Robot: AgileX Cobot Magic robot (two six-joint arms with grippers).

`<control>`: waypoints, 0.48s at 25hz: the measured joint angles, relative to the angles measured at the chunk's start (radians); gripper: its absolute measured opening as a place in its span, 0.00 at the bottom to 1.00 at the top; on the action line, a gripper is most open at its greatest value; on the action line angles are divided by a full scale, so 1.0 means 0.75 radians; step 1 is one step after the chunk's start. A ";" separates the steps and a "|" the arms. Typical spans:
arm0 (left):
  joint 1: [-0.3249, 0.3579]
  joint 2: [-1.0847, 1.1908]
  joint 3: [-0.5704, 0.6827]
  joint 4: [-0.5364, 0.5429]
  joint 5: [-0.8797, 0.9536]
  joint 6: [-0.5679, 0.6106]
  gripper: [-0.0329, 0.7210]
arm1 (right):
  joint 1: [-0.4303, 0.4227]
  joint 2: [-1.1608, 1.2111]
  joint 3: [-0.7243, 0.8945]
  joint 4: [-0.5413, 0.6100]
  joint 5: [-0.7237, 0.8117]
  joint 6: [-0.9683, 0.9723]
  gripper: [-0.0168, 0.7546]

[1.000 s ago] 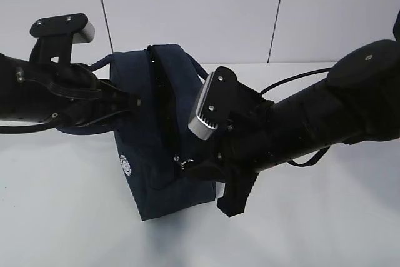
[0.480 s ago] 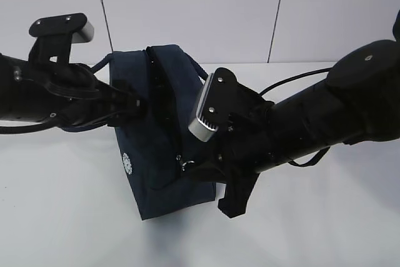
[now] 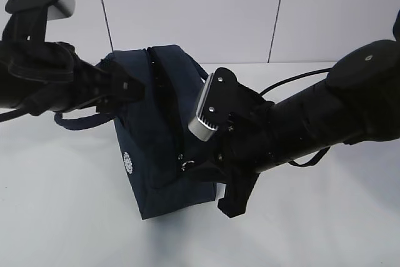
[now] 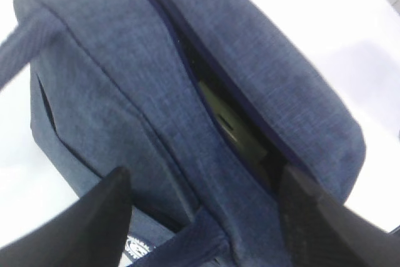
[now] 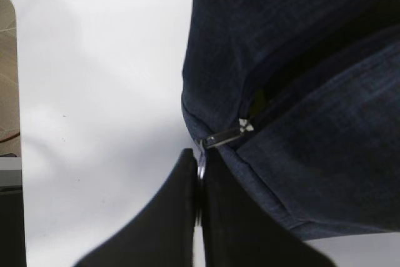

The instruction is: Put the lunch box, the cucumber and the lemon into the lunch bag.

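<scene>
White surface (image 3: pixel 62 217), pale wall behind. I am lifting left tool (image 4: pixel 206 217), now spread wide, letting go of lunch bag (image 3: pixel 156 148). Right tool (image 5: pixel 199 173) is pinching zipper ring (image 5: pixel 201 168). Something dark green peeking through slit; zipping looks next.

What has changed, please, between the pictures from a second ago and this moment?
The left hand has opened, let go of the boxy dark navy fabric lunch bag and lifted up and leftward. The bag's loop handle now hangs free. The right hand stays shut on the metal zipper ring pull; the bag has not moved.
</scene>
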 joint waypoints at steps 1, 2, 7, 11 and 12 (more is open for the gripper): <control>-0.002 -0.011 0.003 0.000 0.000 0.007 0.74 | 0.000 0.000 0.000 0.000 0.000 0.000 0.00; -0.008 -0.022 0.013 0.000 -0.010 0.016 0.74 | 0.000 0.000 0.000 0.000 0.000 0.000 0.00; -0.116 -0.043 0.095 0.002 -0.143 0.030 0.74 | 0.000 0.000 0.000 0.000 0.000 0.005 0.00; -0.197 -0.046 0.137 -0.013 -0.224 0.033 0.74 | 0.000 0.000 0.000 0.000 0.000 0.006 0.00; -0.206 -0.048 0.144 -0.012 -0.234 0.033 0.74 | 0.000 0.000 0.000 0.000 0.000 0.006 0.00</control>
